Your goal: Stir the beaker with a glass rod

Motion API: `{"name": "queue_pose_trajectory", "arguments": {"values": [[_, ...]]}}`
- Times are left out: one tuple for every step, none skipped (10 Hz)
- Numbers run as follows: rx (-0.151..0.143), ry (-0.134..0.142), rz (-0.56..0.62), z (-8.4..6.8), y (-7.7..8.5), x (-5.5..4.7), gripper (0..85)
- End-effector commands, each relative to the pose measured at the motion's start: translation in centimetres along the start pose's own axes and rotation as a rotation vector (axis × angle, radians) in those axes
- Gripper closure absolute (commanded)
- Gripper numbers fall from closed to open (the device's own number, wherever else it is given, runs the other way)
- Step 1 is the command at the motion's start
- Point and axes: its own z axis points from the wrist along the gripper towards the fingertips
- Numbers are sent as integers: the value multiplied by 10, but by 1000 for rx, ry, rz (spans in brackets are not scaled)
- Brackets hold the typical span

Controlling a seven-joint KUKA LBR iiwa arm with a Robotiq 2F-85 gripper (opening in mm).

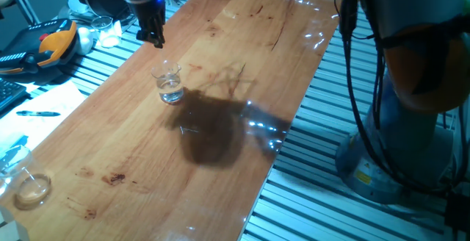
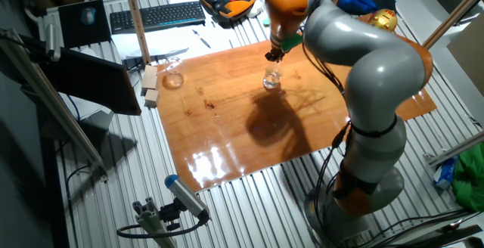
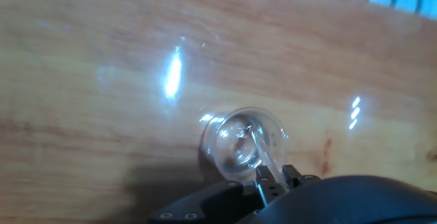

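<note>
Now stirring | gripper point(image 3: 273, 179) clamped on glass rod point(image 3: 263, 152), tip inside beaker point(image 1: 170, 84) mid-table on wooden board point(image 1: 220, 153) | advice: small slow circles, keep rod off glass wall, don't tip beaker

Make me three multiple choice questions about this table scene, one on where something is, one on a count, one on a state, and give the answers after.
1. Where is the beaker?
A. on the wooden board
B. on the keyboard
C. on the floor

2. How many beakers stand on the board?
A. two
B. three
C. five

3. What is the glass rod doing?
A. lying flat on the board
B. reaching from the claw down into the beaker
C. standing in the beaker at the board's corner

Answers:
1 A, both fixed views show it standing on the wood.
2 A, one beaker is mid-table; the tall, round glass at the board's corner is the other.
3 B, the hand view shows the rod running from the claw into the beaker's mouth.
</note>
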Motion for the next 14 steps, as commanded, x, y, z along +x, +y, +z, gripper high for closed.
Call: {"name": "queue_pose_trajectory", "arguments": {"values": [[-140, 21, 142, 3, 0, -1, 850], [-200, 41, 206, 6, 1, -2, 850], [-267, 63, 275, 7, 3, -2, 850], [-304, 81, 319, 7, 3, -2, 850], [-326, 92, 345, 6, 3, -2, 850], [-339, 120, 358, 5, 3, -2, 850], [-316, 160, 321, 6, 2, 0, 850], [-275, 193, 263, 6, 1, 0, 850], [-231, 210, 204, 6, 0, 1, 850], [-177, 221, 145, 5, -1, 1, 850], [-145, 226, 105, 4, -1, 2, 850], [-117, 222, 70, 4, -1, 2, 850], [-94, 205, 47, 4, 0, 1, 850], [-64, 152, 11, 2, 1, 0, 850]]}}
